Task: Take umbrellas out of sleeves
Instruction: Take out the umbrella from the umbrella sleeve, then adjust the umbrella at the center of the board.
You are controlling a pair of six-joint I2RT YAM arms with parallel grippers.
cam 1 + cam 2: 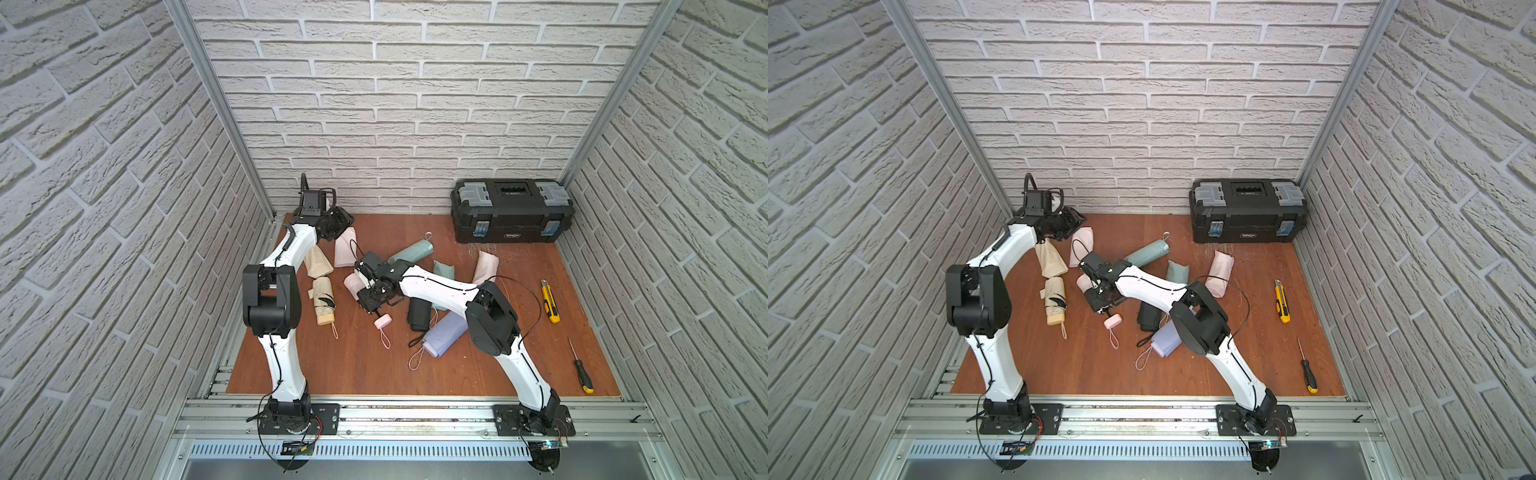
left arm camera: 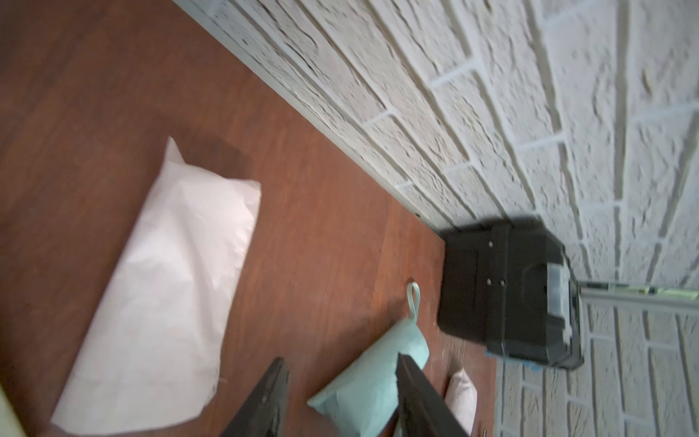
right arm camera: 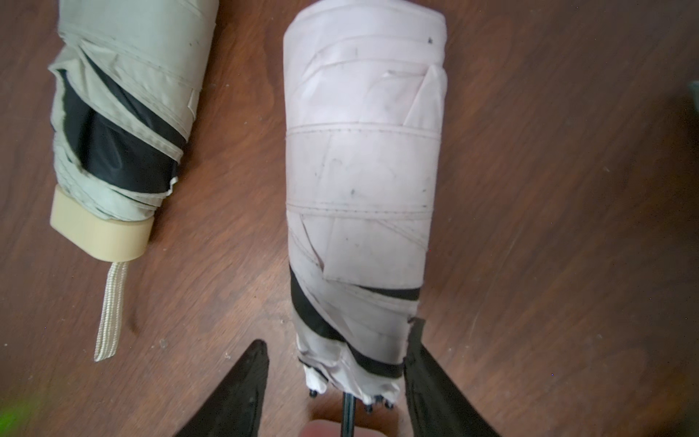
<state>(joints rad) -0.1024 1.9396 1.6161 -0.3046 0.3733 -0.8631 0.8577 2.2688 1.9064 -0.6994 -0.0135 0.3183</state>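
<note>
On woodgrain table (image 3: 548,189): right claw (image 3: 338,333) parted astride creased pink umbrella (image 3: 363,170); left claw (image 2: 340,359) parted, empty.

Bright, even light from above; faint soft shadows on the wooden floor (image 1: 374,365). Both top views are sharp, brick walls (image 1: 83,166) bow at the edges. Left wrist view is motion-blurred, toolbox (image 2: 507,291) smeared. Right wrist view: pink umbrella (image 3: 363,170) crisp, green flare in one corner.

The folded pink fabric umbrella (image 3: 363,189) is pale pink with black bands; the folded beige fabric umbrella (image 3: 143,56) shows black lining and a tan handle. The wooden table (image 1: 374,365) is reddish-brown, the plastic toolbox (image 1: 513,216) black with grey lid trays, the brick-pattern walls (image 1: 415,104) white.
</note>
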